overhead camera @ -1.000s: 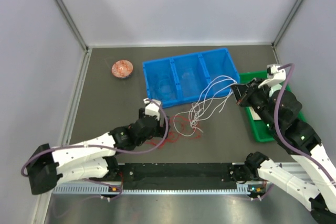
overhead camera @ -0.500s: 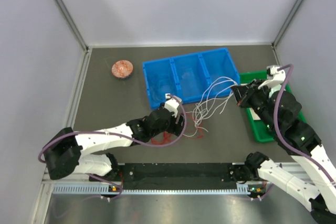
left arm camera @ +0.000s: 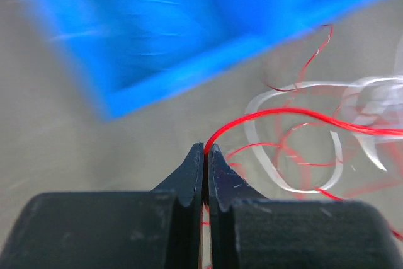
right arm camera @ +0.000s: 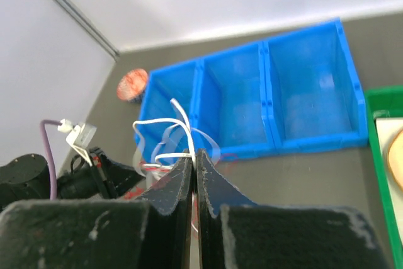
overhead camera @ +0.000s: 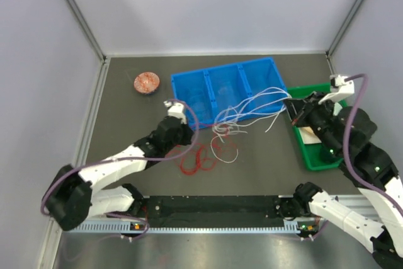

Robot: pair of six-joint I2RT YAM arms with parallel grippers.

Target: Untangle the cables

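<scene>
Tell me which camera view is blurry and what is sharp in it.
Left wrist view: the blue bin and white cables are smeared, while the left gripper and the red cable it pinches look crisp. Right wrist and top external views: sharp, evenly lit.

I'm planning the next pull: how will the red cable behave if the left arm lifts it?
Probably floppy: the red cable arcs limply away from the left gripper, which is shut on it, and the rest lies in loose loops. Likely very light, since it is far thinner than the fingertips. It may snag rather than come free, because its strands cross the white cables.
</scene>
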